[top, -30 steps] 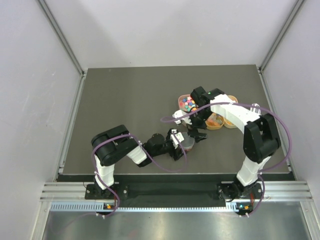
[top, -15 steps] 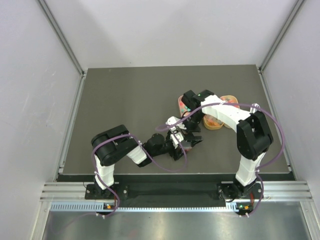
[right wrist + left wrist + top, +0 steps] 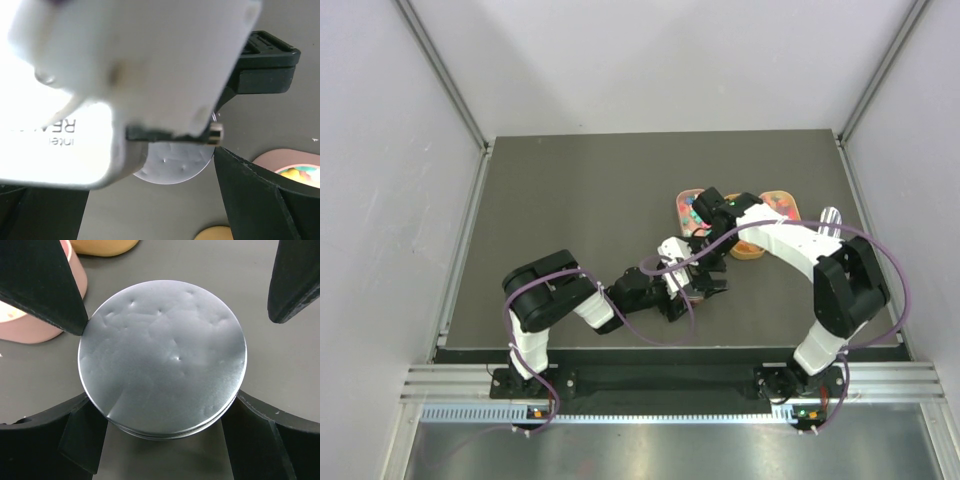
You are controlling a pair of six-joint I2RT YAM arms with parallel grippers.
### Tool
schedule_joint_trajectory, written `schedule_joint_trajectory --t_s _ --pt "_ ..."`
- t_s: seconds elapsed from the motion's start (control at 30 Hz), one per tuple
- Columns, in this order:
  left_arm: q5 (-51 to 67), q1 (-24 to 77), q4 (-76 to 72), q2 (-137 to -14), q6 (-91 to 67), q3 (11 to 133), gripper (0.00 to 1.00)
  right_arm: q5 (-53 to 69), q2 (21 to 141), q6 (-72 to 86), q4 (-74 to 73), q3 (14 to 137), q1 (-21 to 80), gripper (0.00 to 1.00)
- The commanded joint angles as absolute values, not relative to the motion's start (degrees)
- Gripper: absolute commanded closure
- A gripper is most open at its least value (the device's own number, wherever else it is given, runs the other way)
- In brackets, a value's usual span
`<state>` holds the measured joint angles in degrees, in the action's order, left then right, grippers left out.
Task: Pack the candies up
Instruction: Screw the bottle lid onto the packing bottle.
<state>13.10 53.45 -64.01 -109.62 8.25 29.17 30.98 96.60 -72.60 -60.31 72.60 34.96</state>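
Note:
The small round jar under its silver lid (image 3: 162,360) stands on the dark table between my left gripper's (image 3: 162,402) fingers, which press on both its sides. My right gripper (image 3: 706,270) hangs open just above it. Its black fingers (image 3: 45,290) straddle the lid without touching it. In the right wrist view the left arm's white camera housing (image 3: 125,65) hides most of the lid (image 3: 175,167). Multicoloured candies (image 3: 691,208) fill a pink tray (image 3: 272,161) behind the jar. More candies (image 3: 779,203) lie in an orange tray farther right.
A further orange tray (image 3: 748,250) sits partly under the right arm's forearm, just right of the jar. The pink tray's wall (image 3: 30,325) stands close to the jar's left side in the left wrist view. Grey walls enclose the table on three sides.
My right arm has shifted a little at the same height until its open gripper hangs over the jar. The left arm and the jar have stayed put.

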Motion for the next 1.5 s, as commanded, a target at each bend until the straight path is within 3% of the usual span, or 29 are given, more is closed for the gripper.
schedule_joint_trajectory --t_s 0.0,0.83,1.47 --pt "8.4 51.6 -54.2 -111.1 6.9 27.9 0.30 30.1 92.1 -71.7 -66.7 67.9 35.4 0.00" --pt "11.9 51.6 -54.5 -110.6 5.7 27.5 0.37 30.9 86.5 -63.0 -62.1 58.7 38.1 0.00" --pt "13.8 51.3 -52.7 -110.8 6.3 28.0 0.39 29.3 84.5 -60.9 -62.9 60.7 36.8 0.00"
